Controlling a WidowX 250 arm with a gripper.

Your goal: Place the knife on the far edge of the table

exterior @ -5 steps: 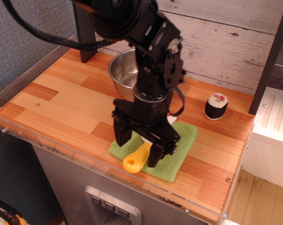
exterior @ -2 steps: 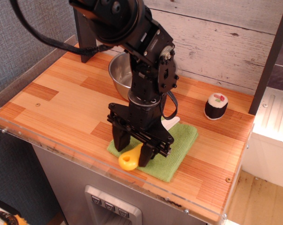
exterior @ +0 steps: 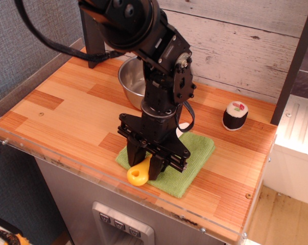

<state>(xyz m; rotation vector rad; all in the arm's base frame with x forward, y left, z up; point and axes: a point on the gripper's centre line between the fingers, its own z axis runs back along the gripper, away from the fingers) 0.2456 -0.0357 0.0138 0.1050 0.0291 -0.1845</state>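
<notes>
On the table (exterior: 67,102), the end effector (exterior: 145,164) grips the knife (exterior: 137,173).

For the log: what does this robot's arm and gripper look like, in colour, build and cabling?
The arm is all black, built from chunky rounded joint housings with small silver screw heads. Black cables loop from its upper section and beside the wrist. The gripper has two thick black fingers under a wide black crossbar. No markings are readable.

Single view: high, off bench (exterior: 56,109) near corner, angled down toward back wall, whole bench in frame.
</notes>
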